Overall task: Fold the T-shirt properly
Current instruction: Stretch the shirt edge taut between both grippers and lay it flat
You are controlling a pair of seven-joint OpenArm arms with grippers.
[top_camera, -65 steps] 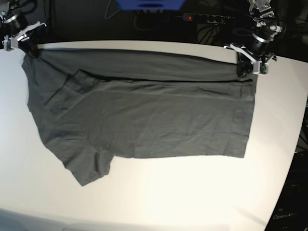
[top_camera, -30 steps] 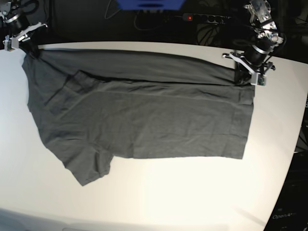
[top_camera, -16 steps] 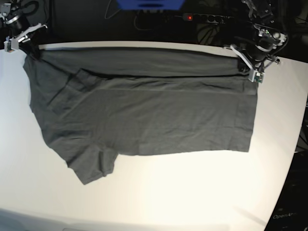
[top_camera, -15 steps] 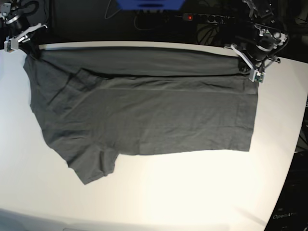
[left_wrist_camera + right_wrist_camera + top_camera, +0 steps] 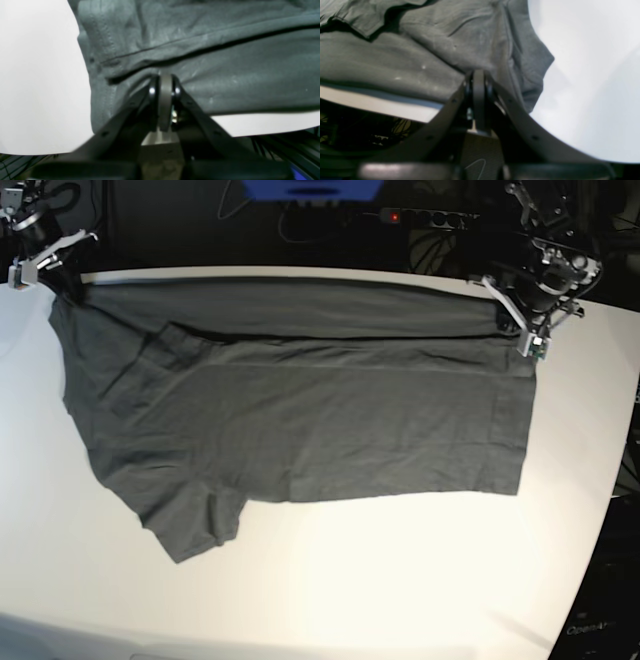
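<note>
White worktop (image 5: 400,580) lies bare at the near edge; beyond it the dark grey T-shirt (image 5: 300,420) is spread flat, slightly wrinkled, one short sleeve pointing toward the near left, its far strip folded over along the back edge. At the far corners, the left gripper (image 5: 527,335) and the right gripper (image 5: 62,280) each have their fingers (image 5: 165,100) clamped tight on the cloth.

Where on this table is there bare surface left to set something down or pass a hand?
Free: the wide strip of table between the T-shirt hem side and the near edge, plus the margin right of the shirt. Crowded: the far edge, where the left pincer and right pincer each grip a shirt corner.
</note>
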